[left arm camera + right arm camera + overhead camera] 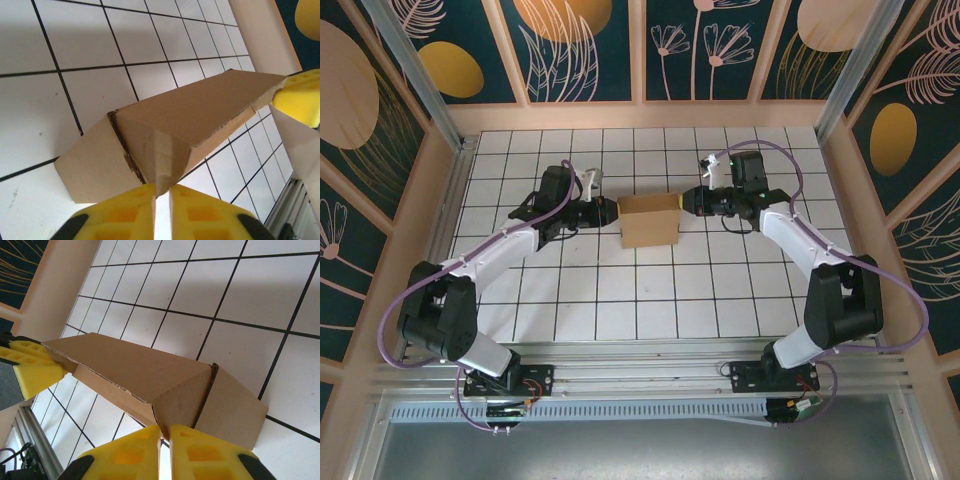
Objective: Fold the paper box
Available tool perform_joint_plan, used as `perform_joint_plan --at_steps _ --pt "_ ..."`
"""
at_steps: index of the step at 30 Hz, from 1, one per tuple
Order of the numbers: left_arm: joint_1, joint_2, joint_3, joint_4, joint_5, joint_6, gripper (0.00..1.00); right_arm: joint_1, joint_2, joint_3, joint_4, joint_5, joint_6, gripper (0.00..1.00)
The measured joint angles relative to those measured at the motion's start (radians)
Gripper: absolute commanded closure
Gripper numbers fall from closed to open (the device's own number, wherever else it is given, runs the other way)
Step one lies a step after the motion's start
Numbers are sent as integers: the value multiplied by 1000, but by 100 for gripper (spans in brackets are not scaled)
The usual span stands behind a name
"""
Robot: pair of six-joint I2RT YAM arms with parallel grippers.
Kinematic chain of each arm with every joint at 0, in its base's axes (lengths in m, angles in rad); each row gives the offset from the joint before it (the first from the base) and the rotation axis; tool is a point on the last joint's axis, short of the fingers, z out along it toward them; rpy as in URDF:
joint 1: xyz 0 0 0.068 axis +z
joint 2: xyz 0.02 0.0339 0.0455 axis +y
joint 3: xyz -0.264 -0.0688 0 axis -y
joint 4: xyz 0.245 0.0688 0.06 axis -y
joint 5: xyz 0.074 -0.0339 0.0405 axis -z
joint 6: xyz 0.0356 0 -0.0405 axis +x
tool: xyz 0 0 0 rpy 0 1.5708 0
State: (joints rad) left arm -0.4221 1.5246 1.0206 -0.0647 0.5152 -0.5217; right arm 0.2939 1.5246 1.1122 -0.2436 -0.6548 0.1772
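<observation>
- The paper box (650, 222) is found near the middle of the table (620, 300), a little toward the far side, between the two arms.
- The left gripper (611, 212) is set at the left end of the box and the right gripper (685, 200) at the right end, so the box is met from both ends at once.
- This placing is judged to serve the fold: with both ends steadied, the panels are hindered from springing apart while the shape is set.
- In the left wrist view, the jaws of the left gripper (161, 194) are seen almost together, with a narrow slit between them. A folded cardboard corner reaches just to the mouth of that slit. Whether it is pinched or only touched cannot be told.
- In the right wrist view, the same is seen at the right gripper (165, 432): the jaws are narrow and a box corner is at their tips. A real grip cannot be confirmed.
- The long axis of the box is laid left to right, from one gripper to the other, and one short end is pointed at each gripper.
- A rough free edge is seen along the near side under the top panel, which is sloped and not flat. From this the fold is judged as not yet finished.
</observation>
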Motion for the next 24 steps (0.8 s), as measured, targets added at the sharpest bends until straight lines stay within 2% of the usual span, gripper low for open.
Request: perform_joint_plan --at_steps 9,14,16,20,22,24 --pt "-3 -32 -5 -11 0 -19 70 2 -48 -15 -1 4 27 60" --pt "-6 -83 -6 -10 -8 -37 63 -6 -93 -15 16 -11 78 58" --pt "-6 -114 -10 -1 -20 -46 57 -21 -107 -15 35 -19 122 56" --pt "-11 -188 -14 16 -113 -111 40 -46 -130 -15 61 26 270 42" --pt "-12 -210 -14 21 -188 -184 36 -51 -132 -14 64 48 344 35" --pt "-12 -212 -14 20 -272 -290 33 -51 -126 -12 61 56 412 32"
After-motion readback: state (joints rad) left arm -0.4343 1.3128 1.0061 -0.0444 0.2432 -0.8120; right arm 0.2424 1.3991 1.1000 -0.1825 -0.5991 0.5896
